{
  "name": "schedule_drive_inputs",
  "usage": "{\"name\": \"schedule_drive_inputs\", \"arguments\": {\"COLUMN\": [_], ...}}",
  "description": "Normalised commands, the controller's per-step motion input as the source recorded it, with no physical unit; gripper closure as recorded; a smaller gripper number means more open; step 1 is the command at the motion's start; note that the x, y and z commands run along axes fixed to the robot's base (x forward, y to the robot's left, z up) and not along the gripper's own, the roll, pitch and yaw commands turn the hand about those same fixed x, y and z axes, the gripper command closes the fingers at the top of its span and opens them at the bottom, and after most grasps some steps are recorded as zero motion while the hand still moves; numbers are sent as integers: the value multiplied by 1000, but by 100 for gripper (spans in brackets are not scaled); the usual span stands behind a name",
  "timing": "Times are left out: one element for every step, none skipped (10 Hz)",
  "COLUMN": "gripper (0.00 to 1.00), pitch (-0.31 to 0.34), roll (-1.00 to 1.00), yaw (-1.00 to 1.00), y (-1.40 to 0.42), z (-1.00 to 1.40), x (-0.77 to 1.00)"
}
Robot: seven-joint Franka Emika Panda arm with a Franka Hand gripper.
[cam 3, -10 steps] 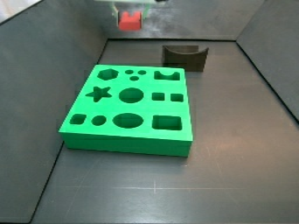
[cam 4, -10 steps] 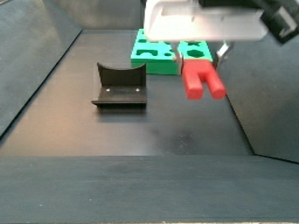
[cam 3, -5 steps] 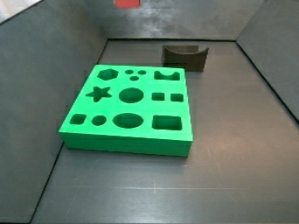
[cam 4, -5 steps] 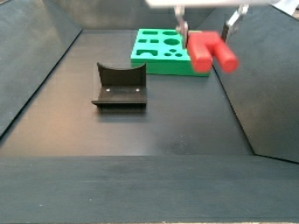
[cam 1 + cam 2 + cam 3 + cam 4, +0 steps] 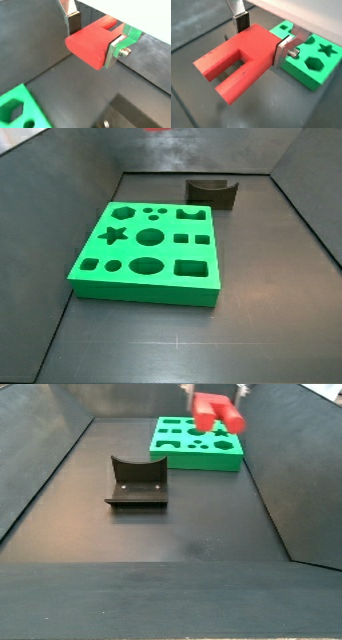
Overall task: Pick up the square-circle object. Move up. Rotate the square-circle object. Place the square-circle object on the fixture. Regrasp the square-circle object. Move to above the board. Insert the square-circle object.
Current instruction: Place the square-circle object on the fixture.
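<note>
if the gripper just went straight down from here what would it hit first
Probably the bare floor beside the board: in a side view the gripper, shut on the red object, hangs high over it. Depth is unclear, so it may meet the board instead.

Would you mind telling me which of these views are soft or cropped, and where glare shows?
In both wrist views the square-circle object is close and slightly soft, held in the pincer; in a side view the board is sharp; in a side view the pincer is cropped; the floor shows faint sheen.
</note>
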Motion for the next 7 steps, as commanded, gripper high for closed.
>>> {"name": "schedule_drive_inputs", "arguments": {"gripper": [100,100,100,100,100,100,100], "pitch": [-86,-43,-12,12,41,61,74], "roll": [2,1,4,10,22,32,39], "yaw": [1,10,14,18,24,30,31], "y": [-486,-444,-389,-339,-289,-249,-224], "z": [89,74,58,48,39,33,29], "x": [1000,1000,1000,1000,1000,1000,1000]}}
